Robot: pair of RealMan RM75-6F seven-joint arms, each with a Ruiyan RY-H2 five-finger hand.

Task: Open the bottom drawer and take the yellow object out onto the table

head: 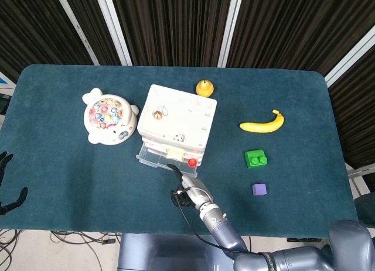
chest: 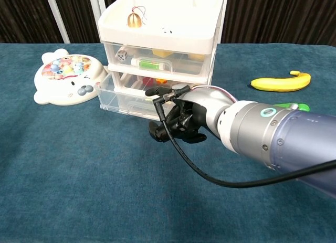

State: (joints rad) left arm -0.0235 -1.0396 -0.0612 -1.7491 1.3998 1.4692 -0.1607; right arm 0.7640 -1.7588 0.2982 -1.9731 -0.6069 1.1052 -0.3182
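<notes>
The white drawer unit (head: 179, 122) stands mid-table with its clear bottom drawer (head: 153, 158) pulled out toward me. Inside it lie a yellow object (head: 174, 154) and a small red one (head: 192, 163). My right hand (head: 186, 192) hovers just in front of the drawer, most fingers curled in and one stretched over the front wall. In the chest view that hand (chest: 181, 119) hides the yellow object, and its stretched finger (chest: 153, 91) reaches above the drawer (chest: 118, 98). Only the spread fingertips of my left hand (head: 6, 183) show at the left edge, holding nothing.
A round fish-game toy (head: 108, 119) sits left of the unit. A banana (head: 262, 123), a green brick (head: 256, 158) and a purple cube (head: 259, 189) lie to the right. A yellow pear stands behind the unit, a small bell (head: 157, 114) on top.
</notes>
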